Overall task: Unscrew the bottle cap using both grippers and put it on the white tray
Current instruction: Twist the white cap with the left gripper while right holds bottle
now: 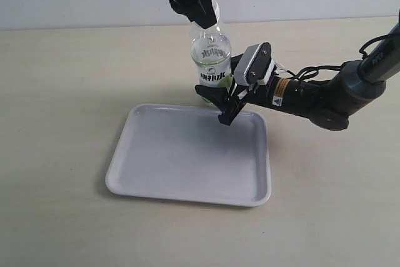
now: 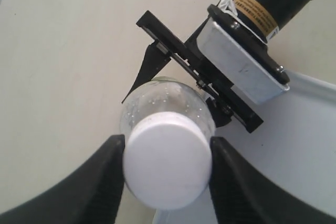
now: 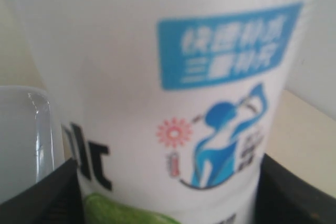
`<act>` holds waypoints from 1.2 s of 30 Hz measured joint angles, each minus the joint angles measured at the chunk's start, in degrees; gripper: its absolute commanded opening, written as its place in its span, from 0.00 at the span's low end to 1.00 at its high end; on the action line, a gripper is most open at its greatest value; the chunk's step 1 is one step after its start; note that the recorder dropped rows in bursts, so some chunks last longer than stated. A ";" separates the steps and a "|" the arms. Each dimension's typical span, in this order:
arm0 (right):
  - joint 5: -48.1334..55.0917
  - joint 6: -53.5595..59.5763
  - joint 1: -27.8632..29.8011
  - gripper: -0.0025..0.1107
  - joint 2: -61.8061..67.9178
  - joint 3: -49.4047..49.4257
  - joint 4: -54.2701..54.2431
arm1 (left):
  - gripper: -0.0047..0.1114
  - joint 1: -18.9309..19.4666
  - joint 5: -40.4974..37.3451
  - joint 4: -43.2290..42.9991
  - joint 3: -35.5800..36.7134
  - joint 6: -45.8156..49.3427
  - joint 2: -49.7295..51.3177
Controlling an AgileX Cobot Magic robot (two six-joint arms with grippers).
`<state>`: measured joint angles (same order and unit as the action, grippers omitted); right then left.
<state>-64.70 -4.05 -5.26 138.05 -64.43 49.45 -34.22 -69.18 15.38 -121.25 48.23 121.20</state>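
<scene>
The clear bottle [image 1: 211, 54] with its white-and-green label stands upright on the table just behind the white tray [image 1: 187, 154]. My bulky black left gripper [image 1: 206, 17] comes down from above and is shut on the white bottle cap [image 2: 167, 161], which sits on the bottle's neck with a finger pressed against each side. In the exterior view the cap is mostly hidden by those fingers. My slim right gripper [image 1: 217, 101] reaches in from the right and is shut on the bottle's lower body [image 3: 173, 77]. Its black fingers [image 3: 52, 198] flank the label.
The tray's far rim [image 3: 21, 135] lies close beside the bottle's base, and the right arm's grey-white block [image 2: 244, 64] hangs over the tray's far right corner. Bare beige table [image 1: 62, 79] surrounds the tray. A pale wall runs along the back.
</scene>
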 measured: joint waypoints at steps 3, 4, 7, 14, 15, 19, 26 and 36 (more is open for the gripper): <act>0.00 -0.22 0.00 0.02 0.00 0.00 -0.13 | 0.04 0.00 0.47 -0.12 0.00 -3.13 0.00; 0.00 -0.20 0.00 0.02 0.00 0.00 -0.13 | 0.04 0.00 0.56 -0.30 0.00 -4.71 0.00; 0.00 -0.54 0.00 0.02 0.00 0.00 -0.35 | 0.04 0.00 1.07 -0.34 0.00 -9.50 0.09; 0.10 -0.74 0.00 0.02 0.00 0.00 -0.47 | 0.04 0.00 1.96 -0.48 0.00 -21.27 0.21; 0.10 -0.74 0.00 0.02 0.00 0.00 -0.47 | 0.04 0.00 1.96 -0.60 0.00 -22.62 0.21; 0.10 -0.74 0.00 0.02 0.00 0.00 -0.47 | 0.04 0.00 2.04 -0.60 0.00 -28.86 0.21; 0.10 -0.74 0.00 0.02 0.00 0.00 -0.58 | 0.04 0.00 2.04 -0.71 0.00 -32.68 0.21; 0.10 -0.74 0.00 0.02 0.00 0.00 -0.58 | 0.51 0.00 2.04 -0.71 0.00 -33.25 0.21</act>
<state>-64.60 -4.78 -5.26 138.05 -64.43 48.87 -34.22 -67.14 14.67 -121.25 14.98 121.41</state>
